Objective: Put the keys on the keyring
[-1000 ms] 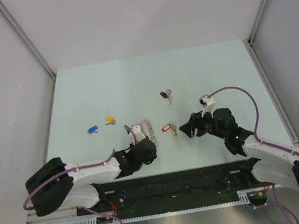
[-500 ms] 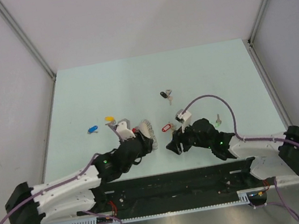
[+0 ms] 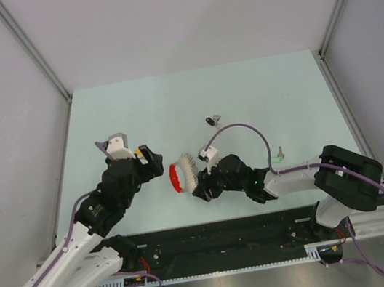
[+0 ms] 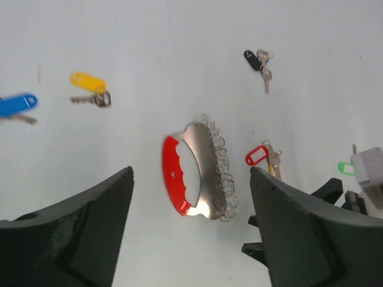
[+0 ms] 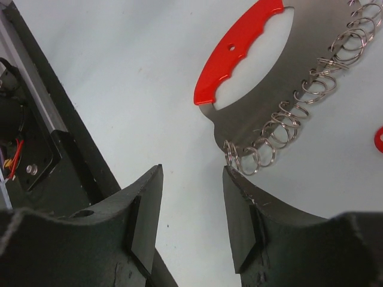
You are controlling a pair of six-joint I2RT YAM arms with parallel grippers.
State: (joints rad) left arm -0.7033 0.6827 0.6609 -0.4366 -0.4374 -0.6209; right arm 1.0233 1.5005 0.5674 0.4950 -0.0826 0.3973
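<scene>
The keyring (image 3: pixel 181 175), a red band (image 4: pixel 173 177) with a steel plate and a row of wire rings (image 4: pixel 221 179), rests on the table between both grippers. My left gripper (image 3: pixel 155 163) hovers left of it, open wide and empty. My right gripper (image 5: pixel 192 173) is open just short of the keyring's near end, its right fingertip (image 5: pixel 234 179) at the last ring (image 5: pixel 232 156). Keys lie apart: yellow tag (image 4: pixel 88 83), blue tag (image 4: pixel 17 103), black tag (image 4: pixel 254 59), red tag (image 4: pixel 258 156), green tag (image 3: pixel 280 152).
The pale green table (image 3: pixel 172 110) is walled on three sides by white panels and metal posts. A black rail (image 3: pixel 222 234) with wiring runs along the near edge, close behind my right gripper. The right arm's purple cable (image 3: pixel 238 130) arches over the table.
My left gripper opened, let go of the keyring and pulled back up to the left. My right arm slid left to the keyring, its jaws narrowing.
</scene>
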